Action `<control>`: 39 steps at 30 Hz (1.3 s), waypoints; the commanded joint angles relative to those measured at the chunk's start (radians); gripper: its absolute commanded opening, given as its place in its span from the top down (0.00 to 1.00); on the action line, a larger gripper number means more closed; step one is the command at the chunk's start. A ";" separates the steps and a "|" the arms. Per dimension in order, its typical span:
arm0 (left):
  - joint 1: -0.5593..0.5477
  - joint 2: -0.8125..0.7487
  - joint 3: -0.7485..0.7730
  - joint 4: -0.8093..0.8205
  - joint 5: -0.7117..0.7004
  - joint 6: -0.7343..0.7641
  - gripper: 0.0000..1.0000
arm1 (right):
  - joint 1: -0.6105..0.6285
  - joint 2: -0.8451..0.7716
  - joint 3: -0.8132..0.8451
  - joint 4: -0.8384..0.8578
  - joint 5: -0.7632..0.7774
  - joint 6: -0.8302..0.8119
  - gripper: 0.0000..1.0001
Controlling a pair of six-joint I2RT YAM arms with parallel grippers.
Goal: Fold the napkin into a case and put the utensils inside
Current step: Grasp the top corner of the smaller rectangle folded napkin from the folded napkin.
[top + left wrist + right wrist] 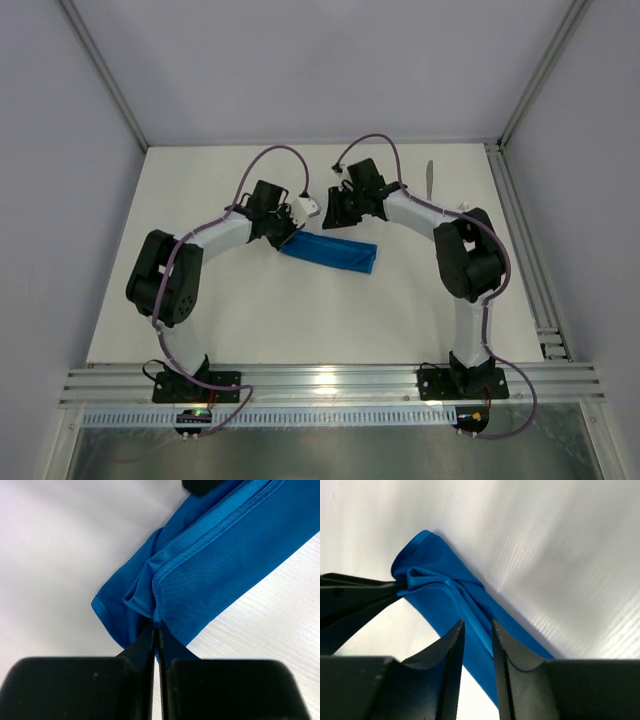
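The bright blue napkin [332, 253] lies folded into a narrow strip at the middle of the table. My left gripper [289, 234] is at its left end, and in the left wrist view its jaws are shut on a hemmed corner of the napkin [210, 575], pinching at the tips [156, 626]. My right gripper [337, 218] hovers over the strip's far edge. In the right wrist view its jaws [478, 626] stand apart, straddling a raised fold of the napkin [445, 597] without pressing it. A silver knife [430, 181] lies at the back right. A fork's head shows just behind the right arm.
An aluminium rail [522, 240] runs along the table's right side, and more rails [330, 385] cross the front by the arm bases. Grey enclosure walls stand on the left, back and right.
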 commanded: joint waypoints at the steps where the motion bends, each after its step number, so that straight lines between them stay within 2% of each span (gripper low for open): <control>1: -0.003 0.004 0.018 0.045 -0.001 -0.021 1.00 | -0.004 -0.139 -0.066 0.041 0.075 -0.002 0.70; 2: -0.003 0.006 0.018 0.043 0.000 -0.020 1.00 | -0.004 -0.151 -0.092 0.073 0.049 0.039 0.83; 4: -0.003 0.006 0.018 0.048 0.003 -0.031 1.00 | -0.004 -0.159 -0.170 0.199 -0.060 0.110 0.95; 5: -0.003 0.004 0.018 0.049 0.000 -0.032 1.00 | -0.003 -0.153 -0.201 0.254 -0.103 0.156 0.96; 6: -0.003 0.003 0.018 0.052 0.001 -0.035 1.00 | 0.004 -0.144 -0.232 0.389 -0.137 0.254 0.96; 9: -0.003 0.004 0.019 0.054 0.000 -0.035 1.00 | 0.016 -0.090 -0.325 0.623 -0.207 0.435 0.96; 12: -0.003 0.004 0.021 0.049 -0.002 -0.040 1.00 | 0.042 -0.034 -0.330 0.719 -0.221 0.504 0.96; 20: -0.003 0.011 0.027 0.045 -0.002 -0.049 1.00 | 0.048 0.066 -0.290 0.796 -0.206 0.578 0.96; 25: -0.015 0.015 0.038 0.025 0.019 -0.035 1.00 | 0.047 0.102 -0.289 0.754 -0.158 0.597 0.96; 29: -0.050 0.015 0.027 -0.006 -0.002 0.049 1.00 | 0.047 0.129 -0.298 0.776 -0.152 0.653 0.96; 33: -0.109 0.040 0.019 -0.046 -0.082 0.132 1.00 | 0.043 0.126 -0.341 0.845 -0.157 0.707 0.96; 35: -0.112 0.038 -0.014 -0.019 -0.102 0.152 1.00 | 0.037 0.105 -0.368 0.906 -0.172 0.739 0.93; 37: -0.112 0.030 -0.037 0.000 -0.118 0.167 1.00 | 0.031 0.085 -0.390 0.909 -0.189 0.753 0.80; 39: -0.112 0.026 -0.054 0.018 -0.123 0.173 1.00 | 0.028 0.080 -0.395 0.900 -0.207 0.752 0.75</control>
